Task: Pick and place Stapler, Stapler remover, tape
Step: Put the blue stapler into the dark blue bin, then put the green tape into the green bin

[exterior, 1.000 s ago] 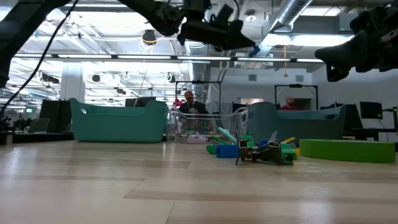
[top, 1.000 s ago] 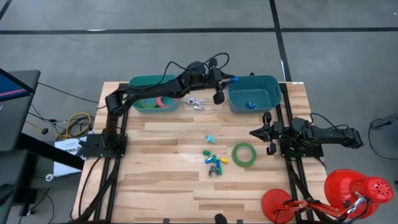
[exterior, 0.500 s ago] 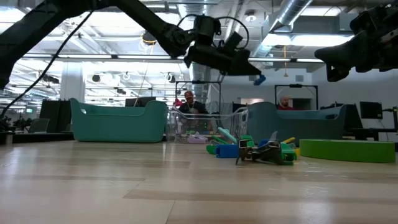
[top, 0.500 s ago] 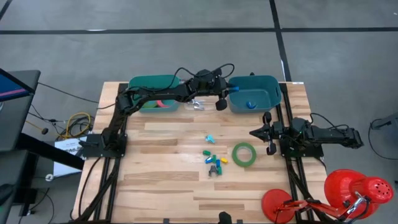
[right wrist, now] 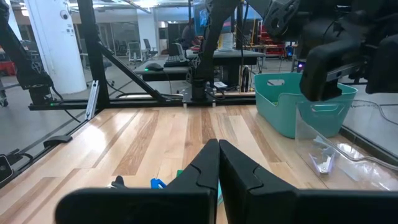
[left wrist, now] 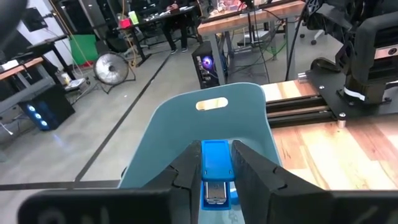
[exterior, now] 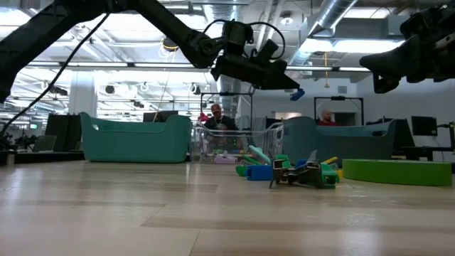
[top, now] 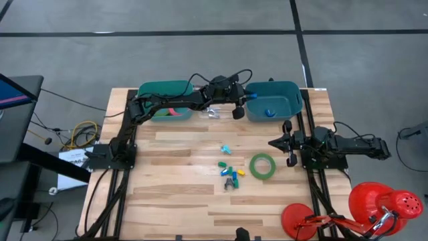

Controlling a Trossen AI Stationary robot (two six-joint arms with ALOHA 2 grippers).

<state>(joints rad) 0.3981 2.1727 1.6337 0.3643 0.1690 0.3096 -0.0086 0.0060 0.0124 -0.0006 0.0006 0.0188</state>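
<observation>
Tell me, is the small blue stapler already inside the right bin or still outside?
Outside: the left gripper holds the blue stapler between its fingers, above the teal bin.

A wooden worktop (top: 180, 201) is seen from above. The left arm is stretched across its far edge, with the left gripper (top: 252, 96) placed at the left rim of the right teal bin (top: 289, 90). A pinkish red tape roll (top: 175, 111) is partly seen in the left teal bin (top: 148, 88). A green tape roll (top: 263, 165) lies flat beside small coloured pieces (top: 231, 171). The right gripper (top: 273, 142) is held near that roll.
</observation>
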